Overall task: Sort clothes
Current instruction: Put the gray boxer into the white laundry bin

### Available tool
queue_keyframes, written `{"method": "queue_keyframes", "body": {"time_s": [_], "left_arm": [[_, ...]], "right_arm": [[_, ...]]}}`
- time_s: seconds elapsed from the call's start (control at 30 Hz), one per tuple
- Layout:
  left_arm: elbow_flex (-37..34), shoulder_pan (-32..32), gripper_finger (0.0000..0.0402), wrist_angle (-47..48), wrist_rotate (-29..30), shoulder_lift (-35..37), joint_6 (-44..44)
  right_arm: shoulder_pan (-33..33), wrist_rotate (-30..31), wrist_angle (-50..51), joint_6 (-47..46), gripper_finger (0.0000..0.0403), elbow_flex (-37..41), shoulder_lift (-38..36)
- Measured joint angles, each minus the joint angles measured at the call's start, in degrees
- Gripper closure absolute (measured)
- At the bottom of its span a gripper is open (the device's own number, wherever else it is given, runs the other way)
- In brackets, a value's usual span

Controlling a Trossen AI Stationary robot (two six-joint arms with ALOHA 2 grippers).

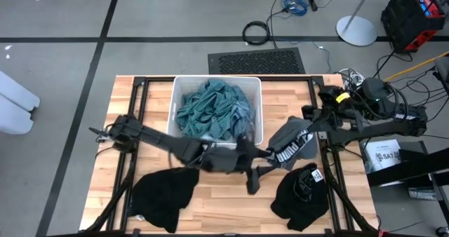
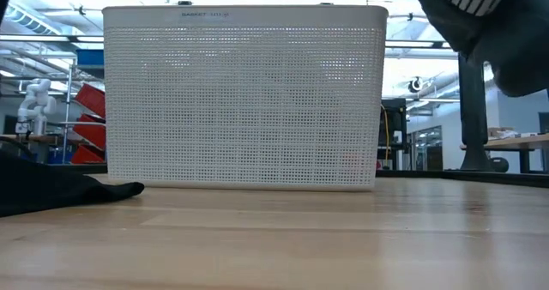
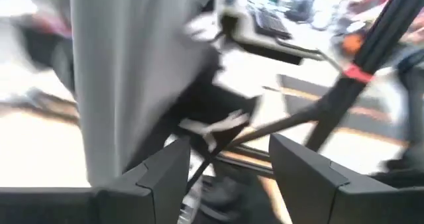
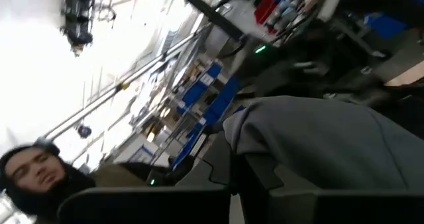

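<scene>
The white bin (image 1: 255, 90) at the back of the table (image 1: 140, 97) is heaped with teal clothes (image 1: 210, 109), black piles sit front left (image 1: 165, 195) and front right (image 1: 300, 191), and a grey garment (image 1: 291, 142) hangs just right of the bin. The right gripper (image 1: 303, 133) is pressed together on its upper end, and should keep that pinch firm. The left gripper (image 1: 258, 172), fingers (image 3: 162, 177) spread and empty below it, ought to close on the loose end before any pull.

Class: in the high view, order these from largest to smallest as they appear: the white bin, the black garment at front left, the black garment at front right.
1. white bin
2. and 3. front-left black garment and front-right black garment: they look alike, so no ranking.
</scene>
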State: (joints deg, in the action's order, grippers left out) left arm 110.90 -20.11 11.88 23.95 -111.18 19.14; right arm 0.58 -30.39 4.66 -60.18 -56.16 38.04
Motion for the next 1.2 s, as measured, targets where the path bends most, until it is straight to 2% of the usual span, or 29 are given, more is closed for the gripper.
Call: {"method": "queue_keyframes", "body": {"time_s": [0.07, 0.1, 0.13, 0.2, 0.37, 0.47, 0.67, 1.2], "left_arm": [[0.8, -1.9, 0.0187, -0.3, 7.2, 0.1, -5.7], [1.0, -2.4, 0.0187, -0.9, 9.5, 0.1, -5.8], [1.3, -2.5, 0.0187, -1.1, 10.6, 0.1, -4.0], [2.1, -2.1, 0.0187, -1.3, 10.1, 0.1, 6.0], [2.5, 1.4, 0.0187, 2.1, -2.7, 0.1, 39.2], [2.4, 3.1, 0.0187, 2.3, -9.6, 0.1, 50.0], [2.4, 3.2, 0.0187, -1.3, -9.2, 0.1, 50.6], [2.4, 3.4, 0.0187, 1.6, -3.2, 0.1, 49.1]], "right_arm": [[0.0, 1.1, 0.0, -0.8, 0.0403, 0.0, 0.0], [0.0, 1.5, 0.0, -0.9, 0.0403, 0.0, 0.0], [0.0, 1.7, 0.1, -0.9, 0.0403, 0.0, 0.0], [0.0, 1.8, 0.0, -0.8, 0.0403, 0.0, 0.0], [0.0, 2.1, 0.0, -0.6, 0.0403, 0.0, 0.3], [0.0, 2.1, 0.0, -0.4, 0.0403, 0.0, 0.8], [0.0, 2.0, 0.1, 1.0, 0.0403, 0.0, 1.6], [-0.3, 1.8, 0.1, 1.3, 0.0403, 0.0, 1.9]]}}
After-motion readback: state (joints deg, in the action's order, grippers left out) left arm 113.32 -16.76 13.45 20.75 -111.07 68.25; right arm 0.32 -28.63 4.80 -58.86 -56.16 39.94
